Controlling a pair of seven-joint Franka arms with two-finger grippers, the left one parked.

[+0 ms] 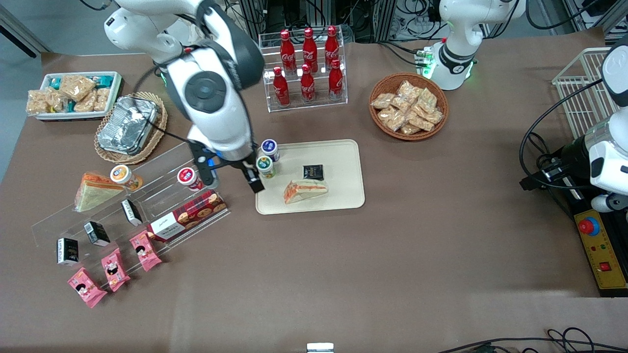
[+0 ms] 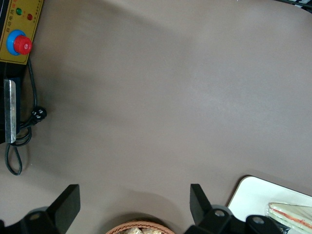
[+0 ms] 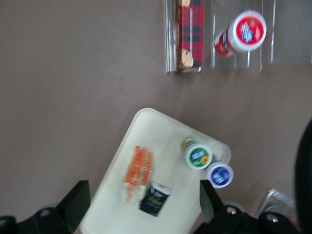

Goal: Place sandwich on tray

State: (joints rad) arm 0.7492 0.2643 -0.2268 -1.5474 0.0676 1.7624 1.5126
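Observation:
The sandwich (image 1: 305, 190), a slim wrapped wedge with a red-orange stripe, lies on the cream-beige tray (image 1: 343, 162), on the part nearer the front camera. It also shows in the right wrist view (image 3: 137, 173) on the tray (image 3: 165, 141), and in the left wrist view (image 2: 292, 214) on the tray's corner (image 2: 253, 195). My right gripper (image 1: 233, 180) is open and empty. It hangs above the tray's edge toward the working arm's end, apart from the sandwich. In the wrist view the gripper (image 3: 144, 190) looks down on the tray from well above.
A black packet (image 1: 313, 172) lies on the tray beside the sandwich. A green-lid cup (image 1: 265, 165) and a blue-lid cup (image 1: 270, 147) stand at the tray's edge. A clear shelf (image 1: 162, 162) holds a stubbier sandwich (image 1: 93, 190), a red-lid cup (image 1: 189, 177) and a biscuit box (image 1: 189, 215).

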